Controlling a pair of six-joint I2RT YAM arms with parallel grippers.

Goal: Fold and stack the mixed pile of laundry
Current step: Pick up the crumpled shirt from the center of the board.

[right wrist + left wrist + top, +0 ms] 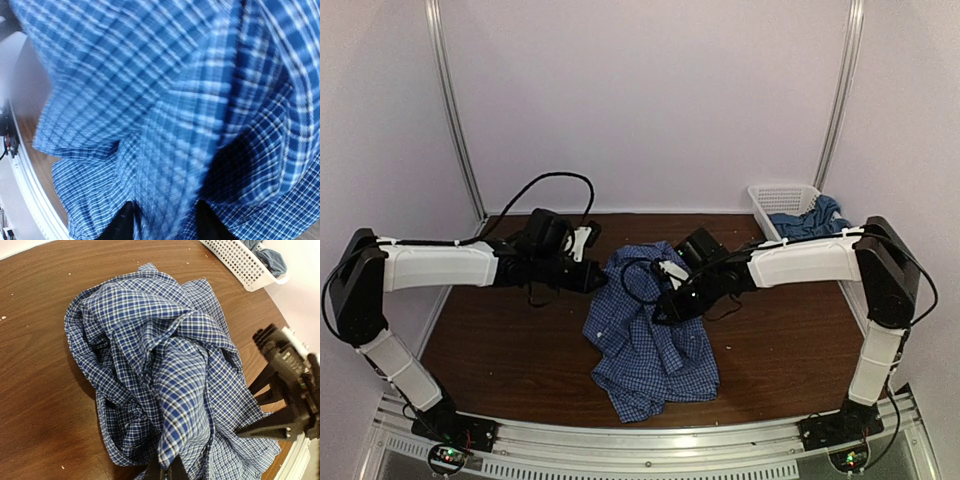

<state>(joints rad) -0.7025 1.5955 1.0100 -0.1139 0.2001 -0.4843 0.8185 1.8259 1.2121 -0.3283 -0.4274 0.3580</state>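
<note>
Left claw (167, 474) is clenched on a ridge of the checked shirt (165, 365). Right claw (165, 222) has a bunch of the same cloth between its fingers, but they stand apart, so I can't tell if it's really gripping.

Progress-wise I'd say basically nothing's done. The shirt's a crumpled heap mid-bench with no folds, and the teal t-shirt (805, 222) sits in the white basket (765, 212) at the far right corner. Bench (500, 350) is dark brown wood with a few pale specks. Plain pale walls, metal rails.
</note>
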